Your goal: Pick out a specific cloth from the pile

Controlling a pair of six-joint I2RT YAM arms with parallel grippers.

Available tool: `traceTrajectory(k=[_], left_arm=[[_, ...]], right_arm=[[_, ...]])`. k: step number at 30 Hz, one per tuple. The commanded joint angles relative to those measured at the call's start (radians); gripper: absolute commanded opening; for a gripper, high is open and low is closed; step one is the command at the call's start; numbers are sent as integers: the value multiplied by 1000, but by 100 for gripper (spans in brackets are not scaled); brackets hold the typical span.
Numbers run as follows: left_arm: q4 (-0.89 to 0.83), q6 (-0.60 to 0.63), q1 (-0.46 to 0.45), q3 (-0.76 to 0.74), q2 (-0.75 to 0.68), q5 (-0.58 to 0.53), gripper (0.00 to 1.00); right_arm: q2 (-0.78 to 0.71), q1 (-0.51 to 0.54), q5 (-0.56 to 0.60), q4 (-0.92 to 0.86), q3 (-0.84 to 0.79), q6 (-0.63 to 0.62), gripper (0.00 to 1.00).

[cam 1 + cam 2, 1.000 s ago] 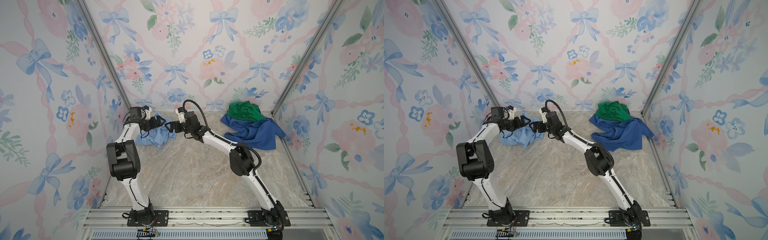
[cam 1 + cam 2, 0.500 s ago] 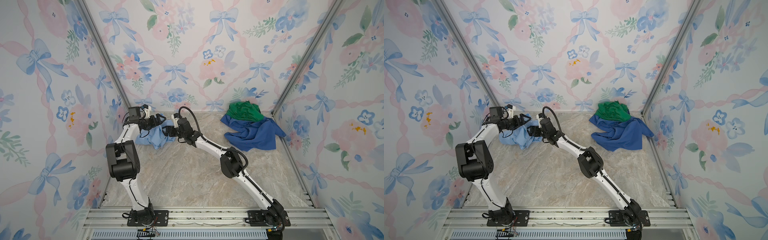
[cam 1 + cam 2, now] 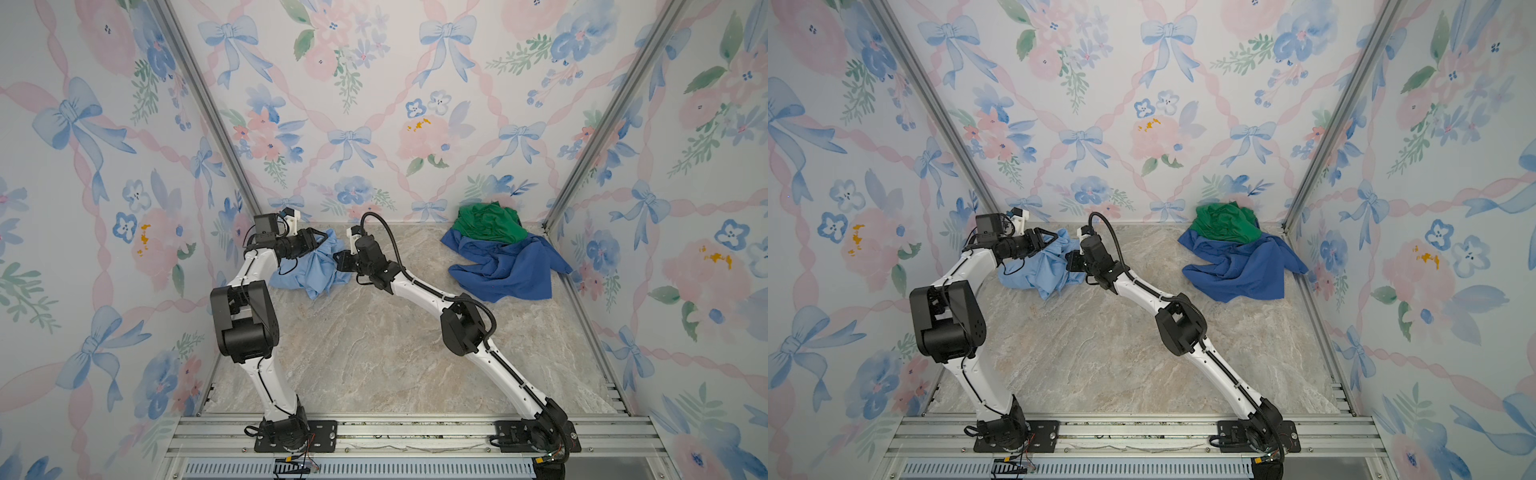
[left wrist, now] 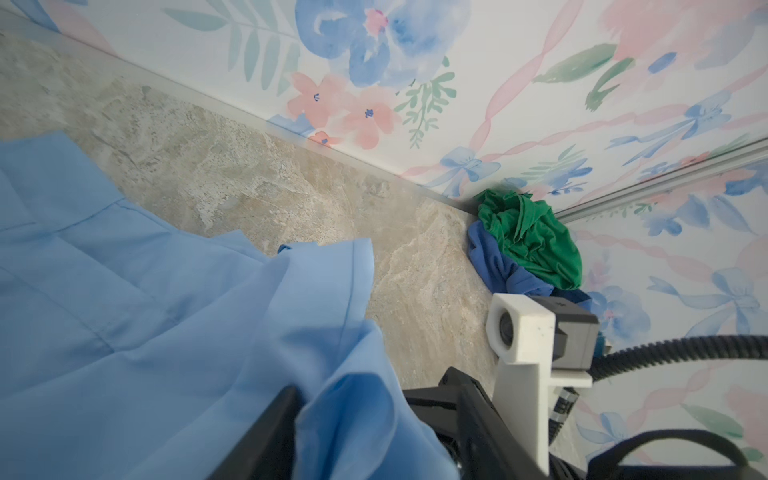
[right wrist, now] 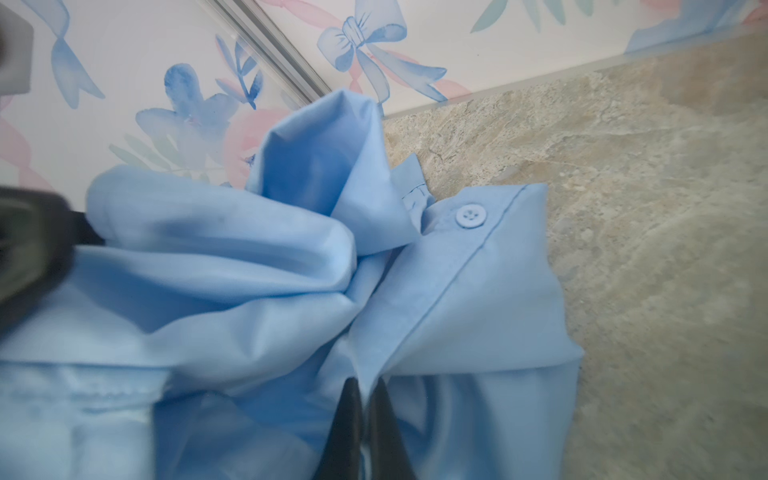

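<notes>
Marble table [image 3: 374, 353]: bare across most of its surface.

The pile [image 3: 505, 286]: heaped in the far corner on the right arm's side. It consists of a dark blue garment [image 3: 507, 270] spread below and a green garment [image 3: 486, 226] bunched on top of it, against the corner.

The cloth [image 3: 316, 272]: light sky-blue, crumpled, well apart from the pile, on the side of it where the left arm works and about as far back. No part of it touches the pile. Its upper folds are raised off the table between the two grippers.

Right gripper [image 5: 365, 386]: reaches to the cloth from the pile's side. Its fingers are pinched tight on a seamed edge of the cloth.

Left gripper [image 3: 1050, 242]: on the cloth's far side from the pile. Its jaws stand apart, with fabric draped over one finger [image 4: 270, 428]; no clamp on the fabric is visible.

Button [image 5: 469, 217]: pale blue, on the cloth's placket just beyond the right gripper's pinch.
</notes>
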Motion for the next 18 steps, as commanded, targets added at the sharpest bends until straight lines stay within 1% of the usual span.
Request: traceTrajectory(k=[1,2,4,7,12,14,16,18], left_arm=[[40,-3,16,-9,-43,44,86],[49,-6,19,-10,-50,50,92],[60,-7,22,-16,-63,50,98],[77,-11,26,-25,-85,48,98],[129,-49,34,-44,-99,69,98],[129,-42,37,-48,-108,39,98],[127,-11,39,-69,-140,-40,98],[115,39,39,-101,-193,-157,98]], right_arm=[[22,8,44,-72,28,-21,0],[25,7,54,-88,31,-21,0],[30,3,71,-121,39,-12,0],[43,-5,74,-160,49,4,0],[43,-11,81,-176,40,2,0],[37,-11,72,-149,30,-1,0],[23,-11,64,-121,13,-2,0],[-13,-14,63,-117,-12,-21,48]])
